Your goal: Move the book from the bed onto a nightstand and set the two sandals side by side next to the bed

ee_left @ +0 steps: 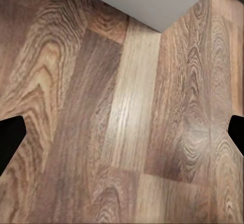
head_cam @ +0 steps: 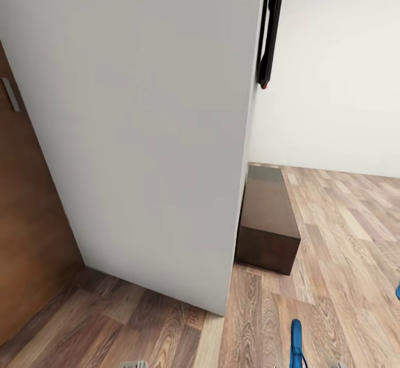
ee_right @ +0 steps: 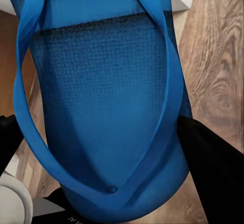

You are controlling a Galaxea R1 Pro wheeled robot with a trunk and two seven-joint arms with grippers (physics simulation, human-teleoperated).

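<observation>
Right wrist view: textured blue sandal (ee_right: 107,107) between black tool (ee_right: 109,148) fingers.

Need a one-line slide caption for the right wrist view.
Close-up of a blue sandal between the right gripper's dark fingers, wood-plank floor behind.

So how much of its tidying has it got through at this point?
Nothing looks finished from here. In hand: one blue sandal sits right between the right end effector's fingers, apparently gripped and carried. A second blue sliver at the floor's edge may be the other sandal. The left end effector hangs open over bare planks. Left: setting both sandals by the bed and moving the book.
</observation>
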